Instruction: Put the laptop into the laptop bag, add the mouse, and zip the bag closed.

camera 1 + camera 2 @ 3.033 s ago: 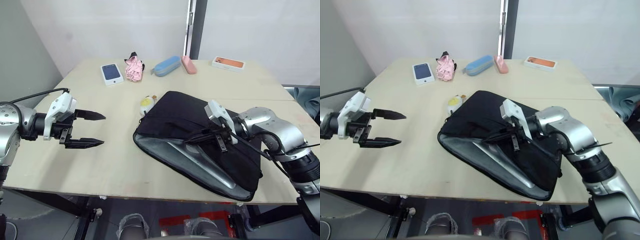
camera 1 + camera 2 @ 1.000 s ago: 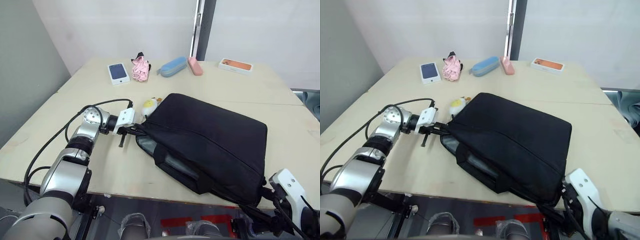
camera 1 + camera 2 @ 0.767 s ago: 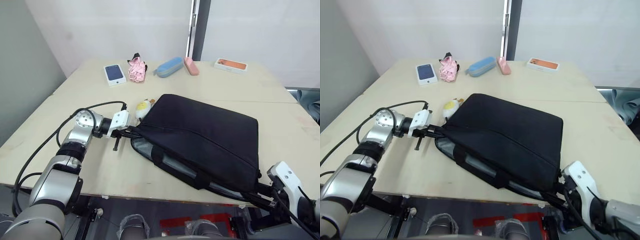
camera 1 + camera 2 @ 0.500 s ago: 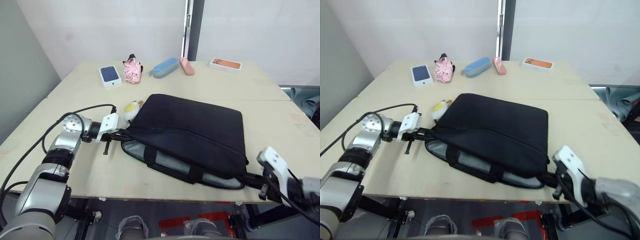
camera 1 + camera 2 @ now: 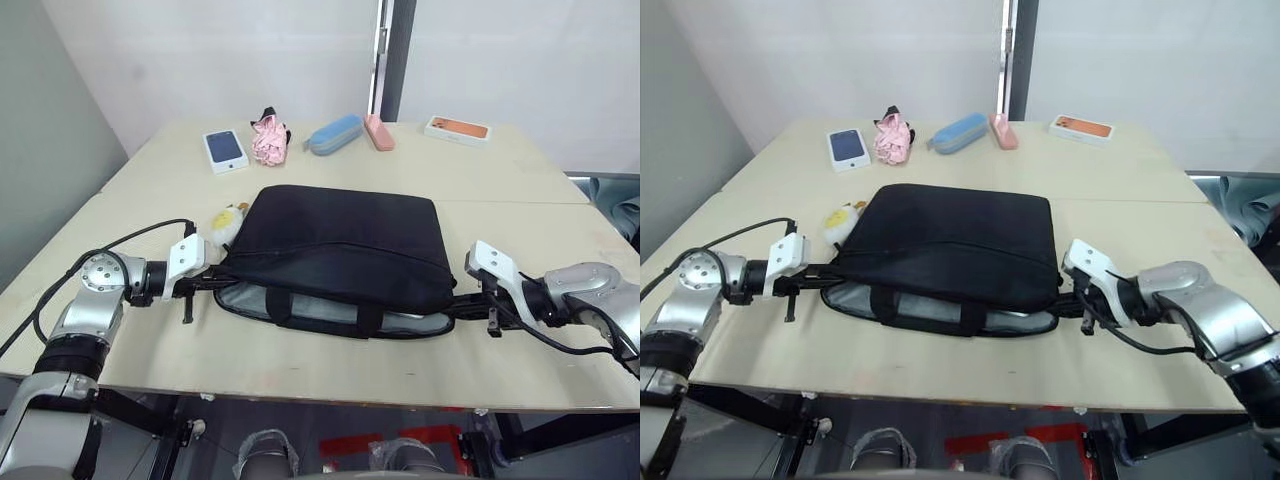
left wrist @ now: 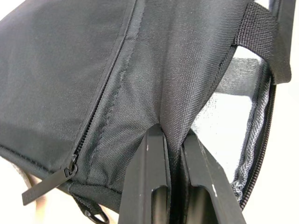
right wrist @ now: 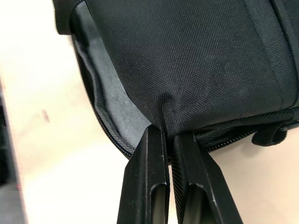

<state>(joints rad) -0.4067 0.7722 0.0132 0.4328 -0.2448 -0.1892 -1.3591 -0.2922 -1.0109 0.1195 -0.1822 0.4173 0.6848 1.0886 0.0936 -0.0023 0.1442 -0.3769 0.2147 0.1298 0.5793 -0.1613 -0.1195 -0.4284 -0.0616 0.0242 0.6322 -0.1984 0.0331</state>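
A black laptop bag (image 5: pixel 335 240) lies flat near the front edge of the bench (image 5: pixel 540 180), its long open mouth facing the robot and showing grey lining, as the left gripper (image 5: pixel 215 281) and right gripper (image 5: pixel 462 309) each stand clamped on a pinch of fabric at opposite ends of that mouth. The wrist views show both pairs of fingers pressed together on the black cloth, with a zipper pull (image 6: pixel 46 183) hanging just beside the left pinch. Pale grey shows inside the mouth, though whether that is laptop or lining cannot be told, and no mouse can be made out on the bench. A white plush duck (image 5: pixel 226 221) rests against the bag's left rear corner; a phone (image 5: pixel 224 149), a pink bundle (image 5: pixel 269 138), a blue case (image 5: pixel 334 133), a pink case (image 5: pixel 379 131) and an orange box (image 5: pixel 458 129) line the far side. The step in hand appears to be squaring and holding the bag open for what comes next; the next move likely calls for both grippers to let go of the bag. Three seconds ago the bag lay skewed, the right gripper held its strap over the middle, and the left gripper hung open well off to the side; the bag now sits square.
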